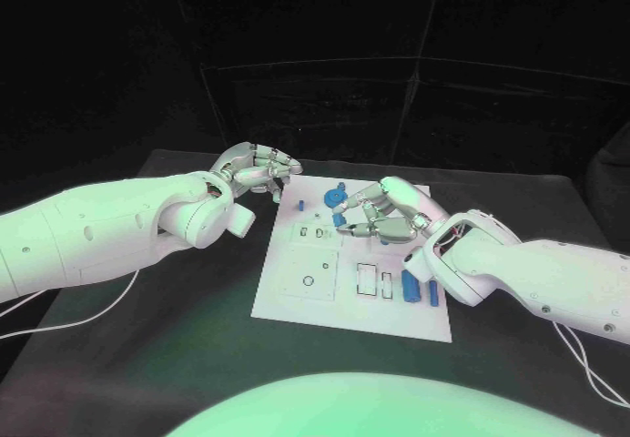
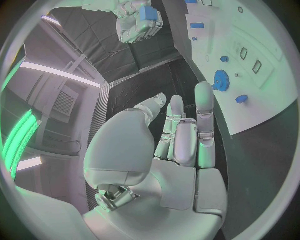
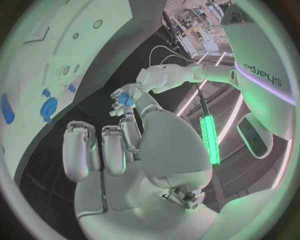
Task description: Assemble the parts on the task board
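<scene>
The right hand (image 1: 381, 217) hangs over the far right part of the board (image 1: 309, 300), fingers curled in toward the board's middle. The left wrist view catches it from across the table with a small blue block (image 2: 148, 13) at its fingertips, so I judge it pinches that block. Its own wrist view hides any such grip behind the thumb.

The left hand (image 1: 256, 170) sits just off the board's far left corner, fingers bunched. The right wrist view shows a blue piece (image 3: 125, 97) among those fingers, probably held. The left wrist view shows nothing in the hand, though the fingertips are in sight.

The gear (image 1: 338, 194) stands on the far part of the board between the two hands. It is just beside the right fingertips, on their left, and farther from the left hand, so the right hand is the nearer one. Two blue bars (image 1: 412, 287) lie at the board's right edge under the right wrist, their length running near to far, like the board's own long side. Two open slots (image 1: 374, 280) lie just left of them, long the same way.

From here the block's seat likely lies nearer the robot than the gear, so the right hand must travel toward the robot and down. Which socket fits I cannot tell.
</scene>
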Tool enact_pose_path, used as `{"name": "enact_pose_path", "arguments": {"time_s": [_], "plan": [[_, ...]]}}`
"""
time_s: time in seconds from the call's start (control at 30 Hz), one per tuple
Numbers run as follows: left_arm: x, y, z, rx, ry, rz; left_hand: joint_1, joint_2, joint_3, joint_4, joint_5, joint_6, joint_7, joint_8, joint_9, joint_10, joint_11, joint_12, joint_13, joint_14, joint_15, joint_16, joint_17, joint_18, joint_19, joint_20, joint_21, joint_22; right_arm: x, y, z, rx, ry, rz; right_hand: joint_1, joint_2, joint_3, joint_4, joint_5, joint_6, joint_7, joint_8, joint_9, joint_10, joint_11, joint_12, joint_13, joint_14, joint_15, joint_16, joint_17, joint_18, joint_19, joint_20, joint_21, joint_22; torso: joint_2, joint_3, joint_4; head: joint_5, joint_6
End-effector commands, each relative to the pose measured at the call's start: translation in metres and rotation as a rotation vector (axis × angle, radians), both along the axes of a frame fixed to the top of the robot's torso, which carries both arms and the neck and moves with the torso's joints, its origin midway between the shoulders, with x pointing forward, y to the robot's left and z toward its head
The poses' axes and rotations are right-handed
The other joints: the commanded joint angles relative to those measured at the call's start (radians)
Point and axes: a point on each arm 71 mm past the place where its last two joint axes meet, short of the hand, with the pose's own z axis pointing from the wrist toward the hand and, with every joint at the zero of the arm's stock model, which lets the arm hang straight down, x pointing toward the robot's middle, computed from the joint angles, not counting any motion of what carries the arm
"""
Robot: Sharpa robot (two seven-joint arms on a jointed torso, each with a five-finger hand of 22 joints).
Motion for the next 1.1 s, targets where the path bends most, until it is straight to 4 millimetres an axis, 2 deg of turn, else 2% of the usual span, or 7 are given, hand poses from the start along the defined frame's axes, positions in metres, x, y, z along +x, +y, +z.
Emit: {"name": "enact_pose_path", "arguments": {"time_s": [0.03,0.43,0.57,0.67,0.77,0.9,1.1], "plan": [[-0.002,-0.003,0.000,-0.087,-0.015,-0.035,0.018,0.002,0.005,-0.010,0.001,0.013,0.002,-0.009,-0.008,-0.011,0.000,-0.006,-0.004,-0.005,0.001,-0.004,-0.001,0.009,-0.004,0.002,-0.006,-0.002,0.011,-0.010,0.004,0.105,0.057,-0.103,-0.007,0.000,0.003,0.006,0.006,-0.002,0.006,0.004,0.001,0.004,0.005,0.005,0.032,0.076,0.006,0.007,0.127,-0.002,0.006,0.002,0.004,0.067,0.000,0.0003,0.0043,-0.005,0.020],[-0.007,-0.013,-0.007,-0.213,0.010,-0.101,0.031,0.020,0.024,-0.022,0.001,0.035,0.008,-0.066,-0.063,-0.009,0.004,0.006,-0.019,0.012,0.004,0.034,0.041,-0.003,0.029,0.004,0.039,0.055,0.027,-0.022,0.006,0.128,0.056,-0.168,-0.012,-0.003,0.006,0.008,0.005,-0.006,0.008,0.001,0.001,0.004,0.007,0.006,0.032,0.077,0.007,0.008,0.128,-0.002,0.006,0.003,0.003,0.066,0.000,0.0023,0.0011,-0.019,0.088],[-0.008,-0.018,-0.008,-0.232,0.016,-0.125,0.023,0.012,0.005,-0.027,-0.070,0.068,0.003,-0.077,-0.081,0.000,0.001,0.022,-0.021,0.017,0.003,0.048,0.057,-0.006,0.039,0.004,0.055,0.075,0.029,-0.022,0.005,0.122,0.055,-0.169,-0.012,-0.003,0.006,0.009,0.005,-0.007,0.008,0.001,0.001,0.003,0.007,0.005,0.032,0.077,0.007,0.008,0.129,-0.002,0.006,0.003,0.004,0.066,-0.001,0.0028,0.0005,-0.025,0.108],[-0.009,-0.024,-0.009,-0.252,0.027,-0.164,-0.008,-0.009,-0.029,-0.014,-0.077,0.071,0.005,-0.085,-0.088,0.010,0.003,0.032,-0.019,0.027,0.004,0.069,0.083,-0.012,0.055,0.003,0.084,0.111,0.030,-0.021,0.005,0.118,0.053,-0.166,-0.012,-0.003,0.006,0.009,0.005,-0.007,0.008,0.001,0.001,0.003,0.007,0.005,0.032,0.077,0.007,0.008,0.129,-0.002,0.006,0.003,0.004,0.066,0.000,0.0029,0.0012,-0.027,0.119],[-0.011,-0.032,-0.010,-0.300,0.062,-0.208,-0.076,-0.011,-0.081,0.031,-0.077,0.062,0.005,-0.103,-0.101,0.024,0.006,0.046,-0.015,0.037,0.006,0.089,0.107,-0.020,0.072,0.004,0.114,0.146,0.030,-0.020,0.005,0.114,0.051,-0.162,-0.012,-0.003,0.006,0.009,0.005,-0.007,0.008,0.001,0.001,0.003,0.007,0.005,0.032,0.077,0.007,0.008,0.129,-0.002,0.006,0.003,0.004,0.066,-0.001,0.0031,0.0015,-0.030,0.126],[-0.015,-0.046,-0.015,-0.379,0.128,-0.251,-0.230,0.036,-0.180,0.165,-0.076,0.036,0.013,-0.141,-0.128,0.035,0.011,0.082,0.002,0.053,0.010,0.126,0.152,-0.032,0.101,0.007,0.174,0.218,0.029,-0.016,0.005,0.108,0.042,-0.149,-0.012,-0.003,0.008,0.009,0.005,-0.008,0.009,0.000,0.000,0.004,0.007,0.006,0.033,0.077,0.008,0.008,0.129,-0.002,0.007,0.003,0.004,0.067,-0.001,0.0030,0.0005,-0.028,0.132],[-0.018,-0.061,-0.021,-0.451,0.220,-0.267,-0.359,0.094,-0.280,0.260,-0.079,0.026,0.017,-0.171,-0.154,0.054,0.014,0.148,0.035,0.078,0.012,0.179,0.222,-0.049,0.144,0.007,0.269,0.331,0.028,-0.012,0.006,0.105,0.030,-0.136,-0.012,-0.003,0.008,0.009,0.005,-0.008,0.009,0.000,0.000,0.004,0.007,0.006,0.033,0.077,0.008,0.008,0.129,-0.002,0.007,0.003,0.004,0.067,0.000,0.0034,-0.0004,-0.026,0.136]]}}
